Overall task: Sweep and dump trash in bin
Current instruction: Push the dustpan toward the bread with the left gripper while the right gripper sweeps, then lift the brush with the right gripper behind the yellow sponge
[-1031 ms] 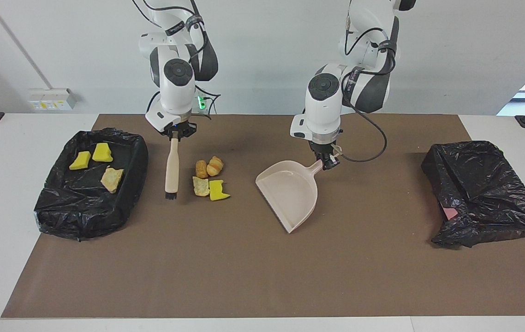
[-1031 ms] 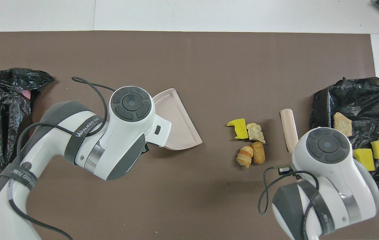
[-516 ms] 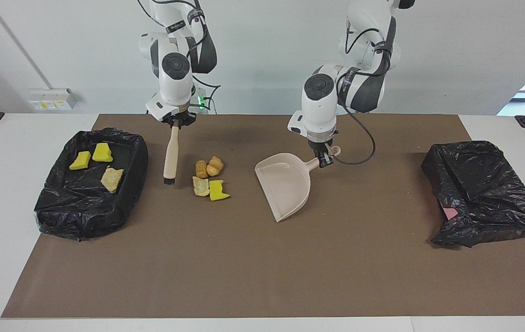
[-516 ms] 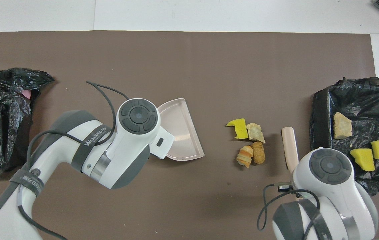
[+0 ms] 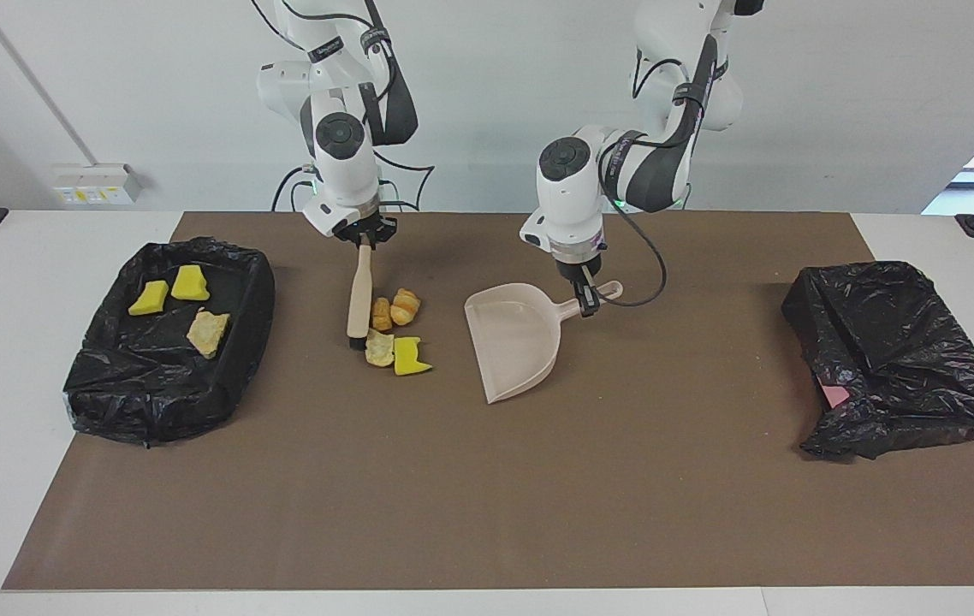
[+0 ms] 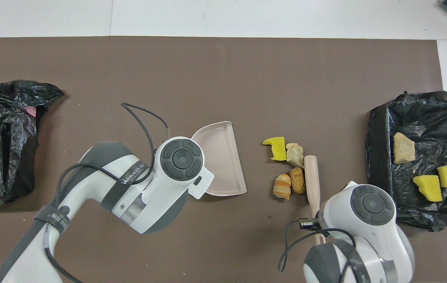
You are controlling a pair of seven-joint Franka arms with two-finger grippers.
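Four scraps (image 5: 393, 329) touching brush (image 5: 359, 295) | right tool (image 5: 365, 239) clamps brush | left tool (image 5: 583, 299) clamps dustpan (image 5: 514, 338)

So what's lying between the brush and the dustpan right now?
Four scraps lie on the mat between the brush and the dustpan, touching the brush; both views show it.

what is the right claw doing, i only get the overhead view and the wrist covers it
observer: the right claw is shut on the top end of the brush, which slants low over the mat
operator: are the bristles on the low end
observer: yes, dark bristles point down, right beside the scraps
operator: and the left claw
observer: the left claw is shut on the dustpan by its handle
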